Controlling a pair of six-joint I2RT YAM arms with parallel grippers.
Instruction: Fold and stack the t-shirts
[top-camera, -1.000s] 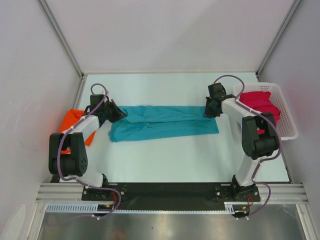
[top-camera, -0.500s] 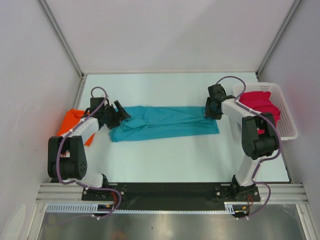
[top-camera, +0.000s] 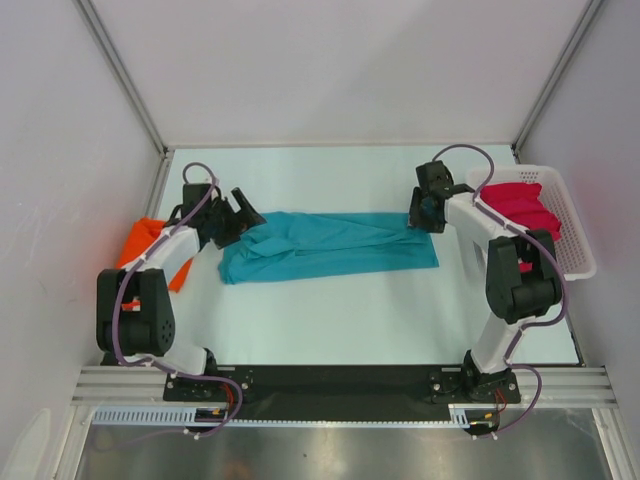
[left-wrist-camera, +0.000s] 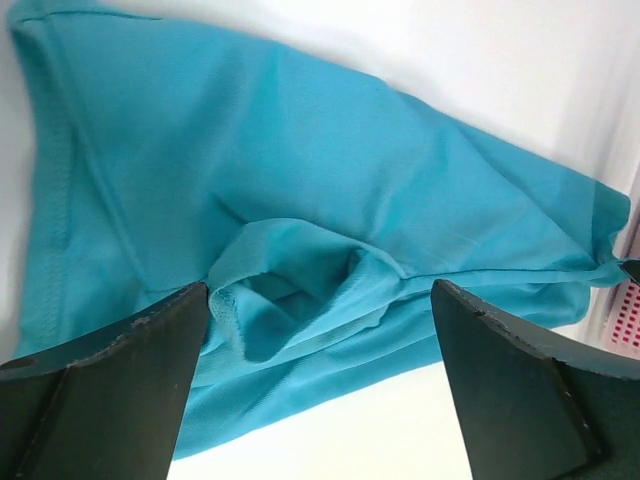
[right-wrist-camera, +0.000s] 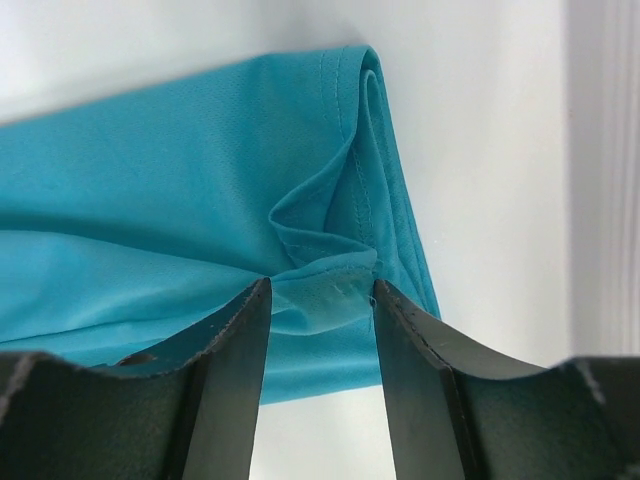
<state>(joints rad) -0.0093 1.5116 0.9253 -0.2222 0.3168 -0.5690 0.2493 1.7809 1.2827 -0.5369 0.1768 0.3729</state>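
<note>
The teal t-shirt (top-camera: 330, 245) lies folded into a long band across the middle of the table (top-camera: 330, 320). My left gripper (top-camera: 240, 213) hovers at its left end, jaws wide open and empty, with rumpled teal cloth (left-wrist-camera: 300, 180) under the left gripper (left-wrist-camera: 320, 300). My right gripper (top-camera: 421, 212) is at the band's right end, and a loose hem fold of the teal shirt (right-wrist-camera: 150, 200) sits between the parted fingertips of the right gripper (right-wrist-camera: 320, 290). The orange t-shirt (top-camera: 143, 240) lies at the table's left edge. The magenta t-shirt (top-camera: 520, 205) fills the basket.
A white slotted basket (top-camera: 572, 245) stands at the right edge, beside the right arm. Grey walls enclose the table on the left, far and right sides. The arm bases sit on a black strip (top-camera: 330, 382) at the near edge.
Both grippers have opened and let go of the teal shirt's ends. The left gripper has stayed almost in place over the cloth; the right one has barely moved.
</note>
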